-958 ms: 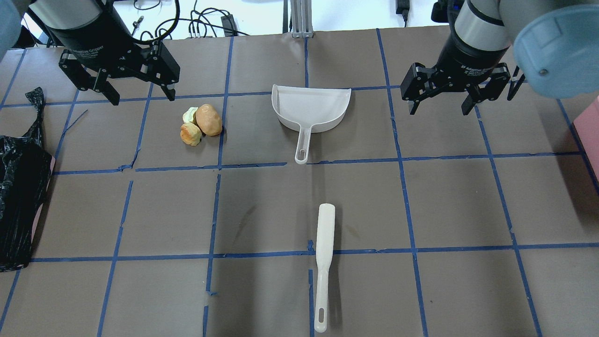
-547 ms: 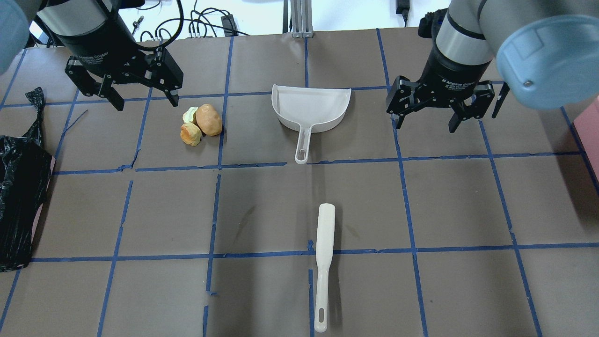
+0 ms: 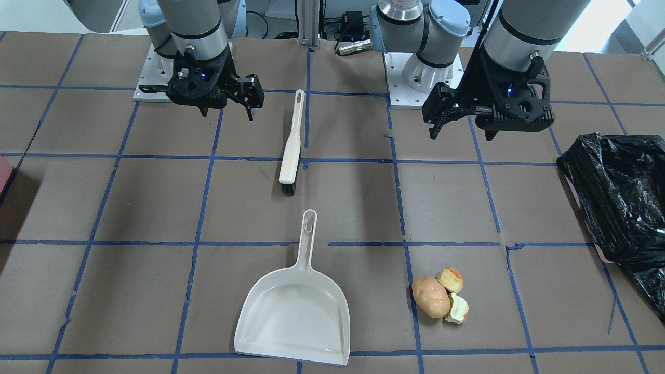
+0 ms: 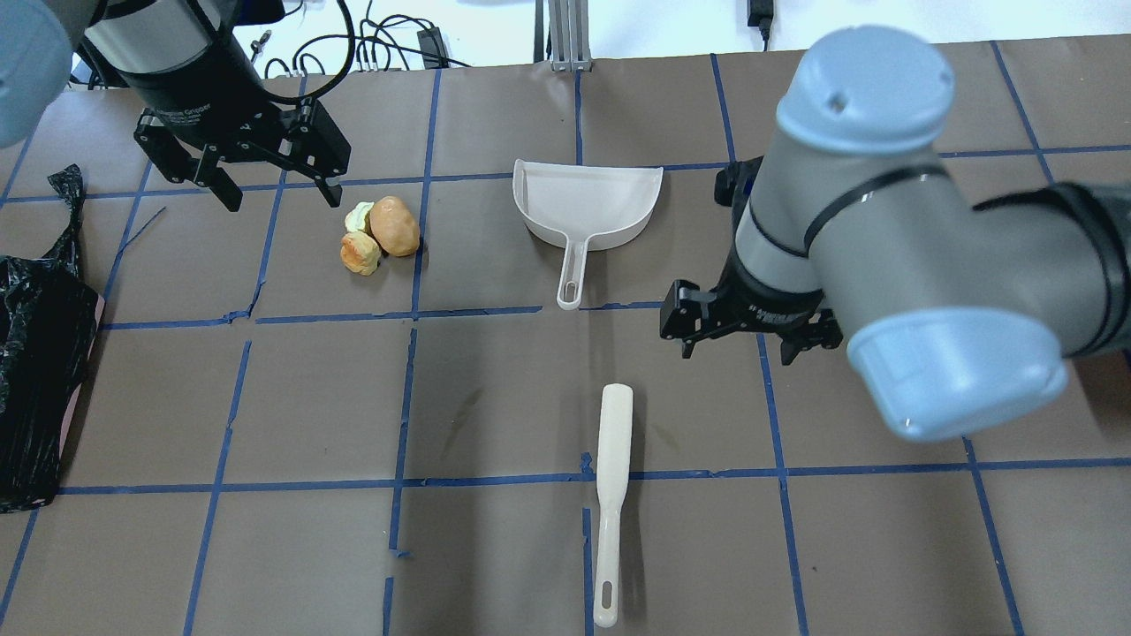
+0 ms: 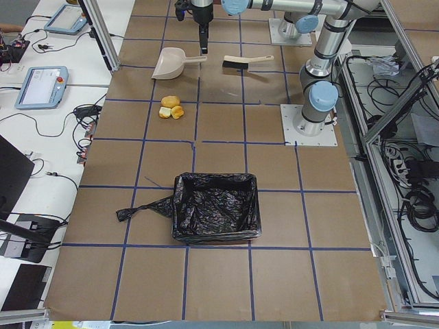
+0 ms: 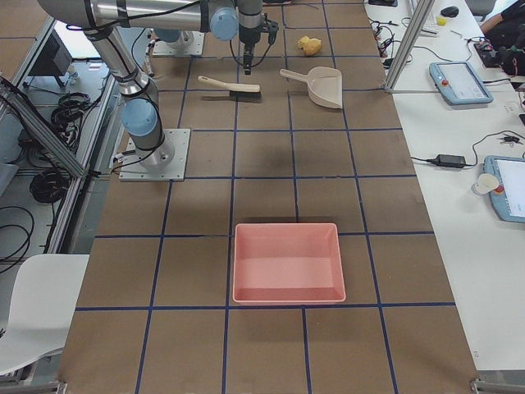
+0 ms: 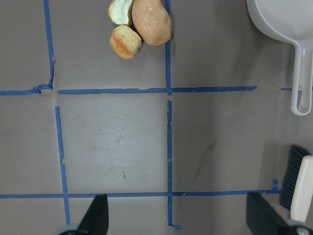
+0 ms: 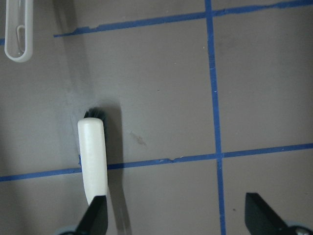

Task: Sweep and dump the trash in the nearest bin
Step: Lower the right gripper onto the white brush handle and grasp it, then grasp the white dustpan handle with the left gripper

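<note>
While both arms hang over the brown paper table [image 3: 156, 208], the front view shows the left pincer [image 3: 462, 123] spread wide and empty. Three food scraps lie touching, well out beyond it: one smooth golden oval roll [image 3: 431, 297] and two pale, crusty torn chunks [image 3: 451, 279]. One bin [image 3: 618, 182], lined with crinkled glossy black plastic, sits off that pincer's outer side. The right pincer [image 3: 227, 109] is wide too, with one slim cream brush [image 3: 291, 150] just inward and one white scoop-shaped dustpan [image 3: 296, 317] farther out.

Overhead, the right pincer hangs near both the dustpan's handle and the brush head.

Its wrist view shows dark bristles ahead of one fingertip [image 8: 95, 215].
</note>
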You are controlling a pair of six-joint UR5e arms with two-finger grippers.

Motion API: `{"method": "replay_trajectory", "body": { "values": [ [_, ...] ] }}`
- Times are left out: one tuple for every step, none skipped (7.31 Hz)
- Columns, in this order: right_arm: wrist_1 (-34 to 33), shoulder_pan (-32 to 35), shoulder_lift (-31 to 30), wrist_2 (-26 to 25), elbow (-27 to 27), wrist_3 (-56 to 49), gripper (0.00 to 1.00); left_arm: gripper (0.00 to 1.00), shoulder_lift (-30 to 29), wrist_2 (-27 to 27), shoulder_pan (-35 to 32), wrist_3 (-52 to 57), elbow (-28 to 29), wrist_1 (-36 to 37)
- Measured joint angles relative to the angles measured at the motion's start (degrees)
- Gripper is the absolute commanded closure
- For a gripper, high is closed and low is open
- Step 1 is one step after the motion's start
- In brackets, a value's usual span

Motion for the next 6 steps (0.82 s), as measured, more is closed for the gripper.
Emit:
{"method": "replay_trajectory", "body": {
  "values": [
    [-7.7, 4.7, -0.9, 0.0, 5.5, 5.0, 0.00, 0.00, -0.1, -0.1, 0.0, 0.0, 0.0, 0.0],
    [-15.3, 9.4, -0.7, -0.3, 10.1, 9.9, 0.00, 0.00, -0.4, -0.1, 0.0, 0.1, -0.1, 0.0],
    [-22.0, 12.9, 0.1, -0.7, 13.9, 12.4, 0.00, 0.00, -0.6, -0.2, -0.1, 0.0, -0.7, 0.0],
    [-28.1, 14.9, 1.3, -1.0, 17.3, 13.8, 0.00, 0.00, -1.1, -1.5, -0.6, -0.1, -2.2, 0.4],
    [-32.5, 15.8, 2.4, -1.1, 19.8, 15.4, 0.00, 0.00, -2.2, -3.8, -1.5, -0.2, -4.3, 3.0],
    [-34.5, 16.3, 3.2, -1.5, 21.1, 17.0, 0.00, 0.00, -3.7, -5.3, -3.1, -0.1, -6.1, 7.4]
  ]
}}
